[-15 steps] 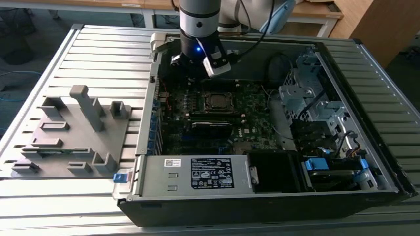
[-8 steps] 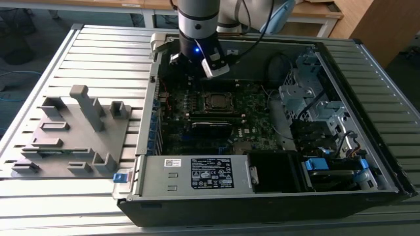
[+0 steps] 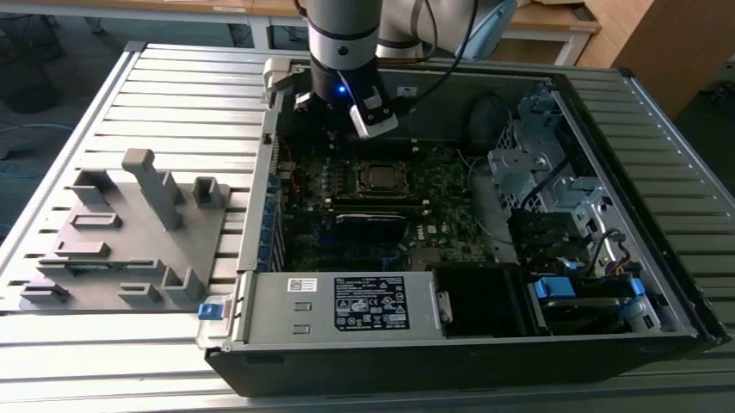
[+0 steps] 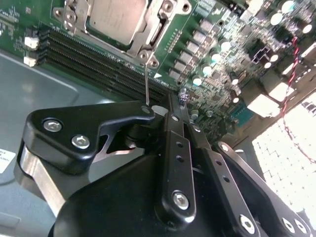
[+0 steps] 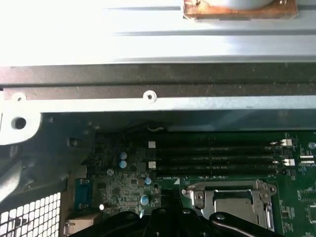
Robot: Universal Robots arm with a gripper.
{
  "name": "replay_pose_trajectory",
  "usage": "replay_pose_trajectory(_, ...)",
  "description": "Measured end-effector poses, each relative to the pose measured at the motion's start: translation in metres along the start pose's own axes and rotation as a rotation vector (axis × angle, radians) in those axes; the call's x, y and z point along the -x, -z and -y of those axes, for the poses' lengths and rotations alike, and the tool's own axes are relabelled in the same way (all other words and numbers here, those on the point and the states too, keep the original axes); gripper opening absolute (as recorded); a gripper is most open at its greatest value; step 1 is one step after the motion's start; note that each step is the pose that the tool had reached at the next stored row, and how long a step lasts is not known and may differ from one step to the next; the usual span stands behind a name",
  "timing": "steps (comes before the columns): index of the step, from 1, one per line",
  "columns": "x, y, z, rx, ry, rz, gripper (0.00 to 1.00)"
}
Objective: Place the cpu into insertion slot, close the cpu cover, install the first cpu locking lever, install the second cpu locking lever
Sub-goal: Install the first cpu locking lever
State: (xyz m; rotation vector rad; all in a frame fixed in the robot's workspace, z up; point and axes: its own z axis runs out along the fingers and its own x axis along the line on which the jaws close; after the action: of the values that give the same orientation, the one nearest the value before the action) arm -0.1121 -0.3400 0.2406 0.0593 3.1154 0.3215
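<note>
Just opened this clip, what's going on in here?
A single robot arm is working inside an open computer case that lies on a slatted table. The cpu sits in the insertion slot, with the cpu cover down around it. The gripper is beside the socket, its tip at the free end of a thin locking lever that sticks out from the socket's edge, seemingly not latched yet.

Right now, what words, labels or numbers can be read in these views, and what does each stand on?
No text reads legibly.
Black label with white print on the grey metal power supply box: too small to read.
Small white sticker on the same box: too small.
White sticker edge in the second wrist view: cut off, unreadable.
Fine white print on the green motherboard in the first wrist view: blurred.
</note>
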Motion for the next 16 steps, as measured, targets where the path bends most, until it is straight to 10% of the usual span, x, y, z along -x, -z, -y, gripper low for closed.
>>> replay_pose_trajectory(6,-0.0006,0.0002,0.0006,0.0422,-0.001,-0.0016,0.1)
replay_pose_trajectory(16,0.0036,0.0001,0.0005,0.0436,-0.001,-0.0017,0.1)
